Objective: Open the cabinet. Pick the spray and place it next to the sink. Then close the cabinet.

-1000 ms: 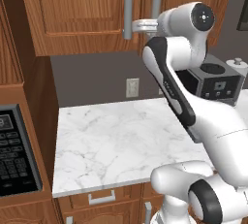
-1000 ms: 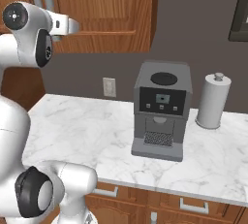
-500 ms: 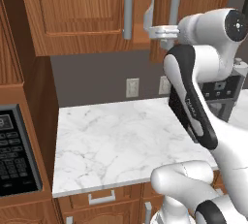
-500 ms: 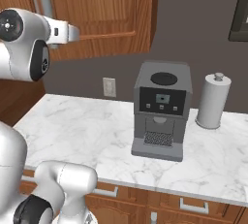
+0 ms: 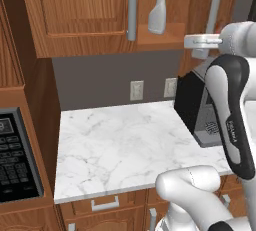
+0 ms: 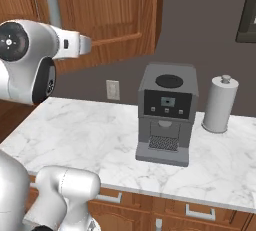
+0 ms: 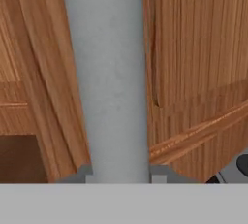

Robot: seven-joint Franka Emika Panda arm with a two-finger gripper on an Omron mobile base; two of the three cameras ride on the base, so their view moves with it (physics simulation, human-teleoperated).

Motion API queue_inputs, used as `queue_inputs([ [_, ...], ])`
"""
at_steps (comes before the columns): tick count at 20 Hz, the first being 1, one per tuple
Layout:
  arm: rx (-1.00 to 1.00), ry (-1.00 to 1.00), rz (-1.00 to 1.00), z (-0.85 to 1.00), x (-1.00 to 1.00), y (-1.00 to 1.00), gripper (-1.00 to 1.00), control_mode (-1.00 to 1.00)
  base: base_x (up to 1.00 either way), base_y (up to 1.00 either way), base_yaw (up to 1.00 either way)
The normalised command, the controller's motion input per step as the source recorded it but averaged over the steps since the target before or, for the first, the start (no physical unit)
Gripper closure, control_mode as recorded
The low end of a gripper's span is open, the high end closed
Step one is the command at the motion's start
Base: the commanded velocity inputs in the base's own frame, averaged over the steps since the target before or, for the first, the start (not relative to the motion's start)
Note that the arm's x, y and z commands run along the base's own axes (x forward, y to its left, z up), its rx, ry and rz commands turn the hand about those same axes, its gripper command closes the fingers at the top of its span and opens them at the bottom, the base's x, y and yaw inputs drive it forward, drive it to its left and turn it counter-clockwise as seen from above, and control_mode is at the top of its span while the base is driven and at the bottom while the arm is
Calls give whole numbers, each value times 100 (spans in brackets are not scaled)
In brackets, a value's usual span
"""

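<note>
1. Hand (image 7: 118,172) clenched on the grey bar handle (image 7: 109,72) of the cabinet's right door (image 5: 200,5), fingers either side of the bar.
2. Right door swung out; left door (image 5: 80,10) flush.
3. Spray (image 5: 157,5) upright on the cabinet shelf (image 5: 160,37), near its front edge, left of the hand and a little above it, apart from it.
4. Coffee machine (image 6: 167,112) on the worktop (image 5: 120,145), below the hand.
</note>
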Motion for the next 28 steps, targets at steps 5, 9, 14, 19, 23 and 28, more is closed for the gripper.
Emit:
queue_inputs([
  [5, 4, 0, 0, 7, -76, -59, 100, -100, 0, 0, 0],
  [9, 6, 0, 0, 6, -70, -62, 100, -100, 0, 0, 0],
  [14, 6, 1, 0, 3, -57, -61, 100, -100, 0, 0, 0],
  [19, 0, 7, 0, -33, -20, 6, -100, -100, 0, 0, 0],
  [23, 3, 1, -1, -26, -9, 25, -100, -100, 0, 0, 0],
  [28, 12, 3, 0, -2, -35, 0, -100, -100, 0, 0, 0],
])
